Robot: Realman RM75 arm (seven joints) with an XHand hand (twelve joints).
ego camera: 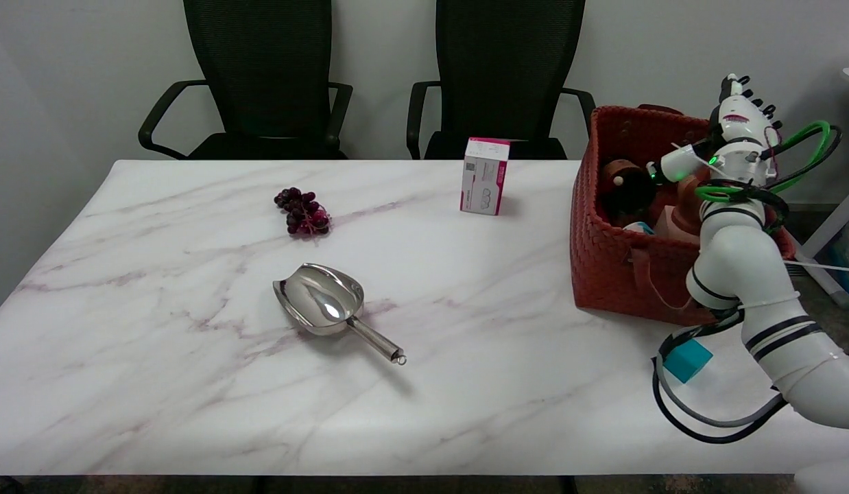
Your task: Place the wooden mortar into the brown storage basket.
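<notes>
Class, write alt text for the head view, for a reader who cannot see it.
A white robot arm reaches over a brown woven basket at the right of a marble table; its robot hand is visible. Purple grapes, a metal scoop and a pink-and-white box lie on the tabletop.

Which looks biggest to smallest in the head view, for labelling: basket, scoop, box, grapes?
1. Brown storage basket, clearly largest.
2. Metal scoop.
3. Pink-and-white box.
4. Grapes.
The box and grapes sit farther from the camera, so their ranks are unsure.
</notes>
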